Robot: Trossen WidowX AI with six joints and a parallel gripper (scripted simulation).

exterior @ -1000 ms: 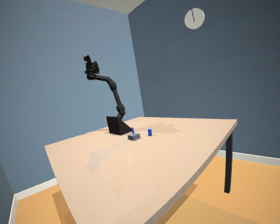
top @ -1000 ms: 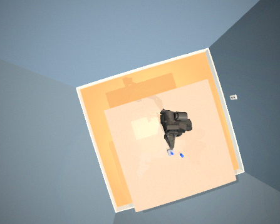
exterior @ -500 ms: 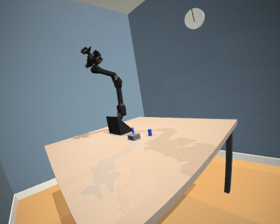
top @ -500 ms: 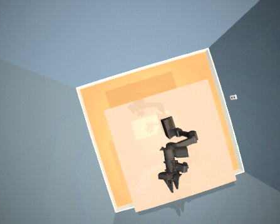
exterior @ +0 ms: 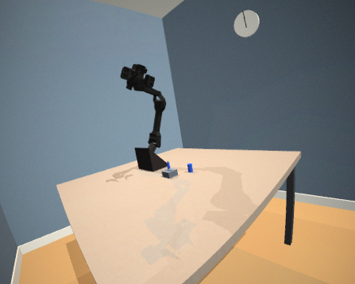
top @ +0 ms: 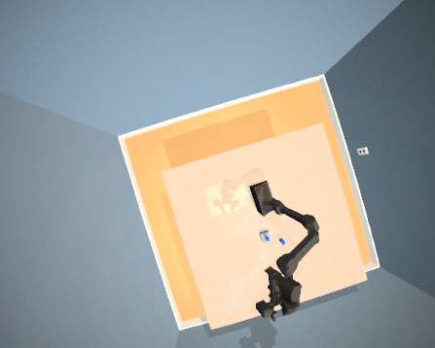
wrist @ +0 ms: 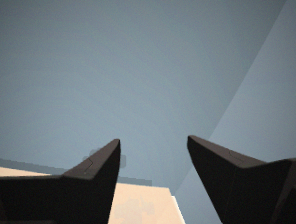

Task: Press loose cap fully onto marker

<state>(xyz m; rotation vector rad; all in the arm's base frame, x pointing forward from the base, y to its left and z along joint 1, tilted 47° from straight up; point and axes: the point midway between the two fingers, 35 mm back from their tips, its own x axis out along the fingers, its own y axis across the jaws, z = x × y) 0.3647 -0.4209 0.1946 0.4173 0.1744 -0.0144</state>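
Note:
The grey holder block (top: 263, 233) (exterior: 169, 174) sits on the table (top: 307, 156) (exterior: 115, 210). The blue marker (top: 267, 238) (exterior: 168, 166) stands upright in it with its narrow tip up and bare. The blue cap (top: 282, 241) (exterior: 190, 168) stands loose on the table, a short way from the block and apart from it. My gripper (wrist: 154, 142) is open, with nothing between its fingertips in the wrist view. It is high above the table and well away from the cap and the marker. Neither of them shows in the wrist view.
The arm's dark wedge-shaped base (top: 261, 196) (exterior: 147, 159) stands on the table near the holder block. The arm reaches up from it. The wrist view shows mostly blue wall, with a corner of the table (wrist: 160, 200) at the bottom.

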